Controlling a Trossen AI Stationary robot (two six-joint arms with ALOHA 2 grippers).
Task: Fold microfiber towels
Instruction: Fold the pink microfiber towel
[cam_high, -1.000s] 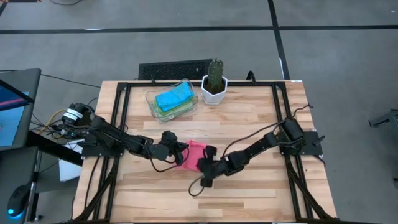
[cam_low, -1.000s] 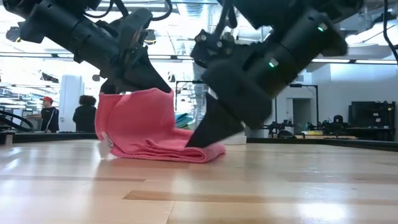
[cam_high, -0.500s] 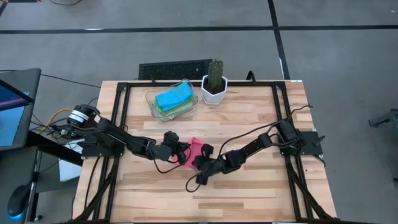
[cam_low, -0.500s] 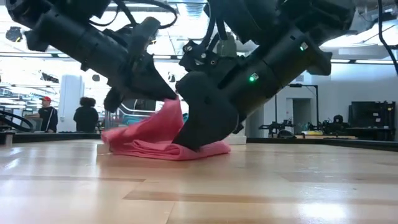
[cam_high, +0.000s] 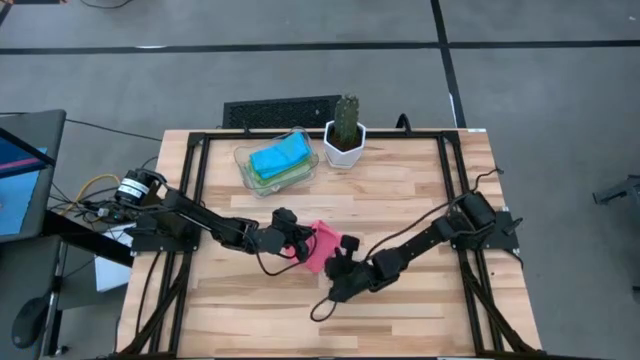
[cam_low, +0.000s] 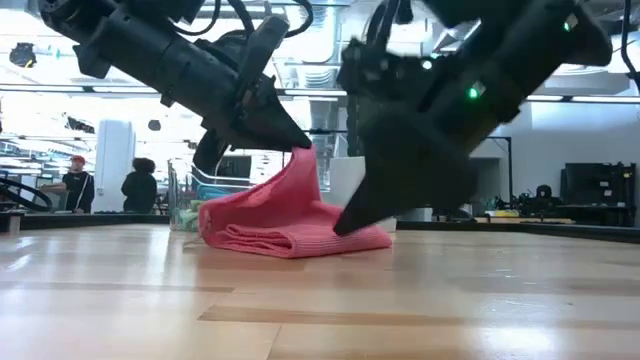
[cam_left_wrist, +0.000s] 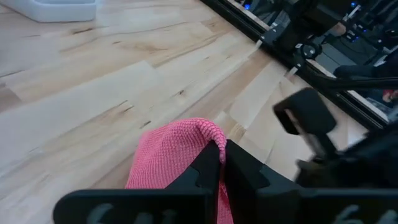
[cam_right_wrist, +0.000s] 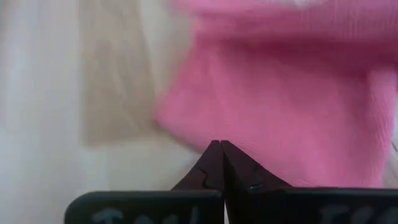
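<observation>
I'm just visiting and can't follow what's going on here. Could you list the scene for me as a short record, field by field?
Work surface: wooden table
Being folded: pink towel, partly folded, mid-table
Left gripper: shut on a raised edge of the pink towel
Right gripper: shut, tip down at the towel's side; grip on it unclear
Done pile: blue towel on top in the clear tray
Also there: potted cactus at the far edge

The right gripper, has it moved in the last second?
Yes. In the high view the right gripper has shifted only a little, and is still at the pink towel's side.
</observation>
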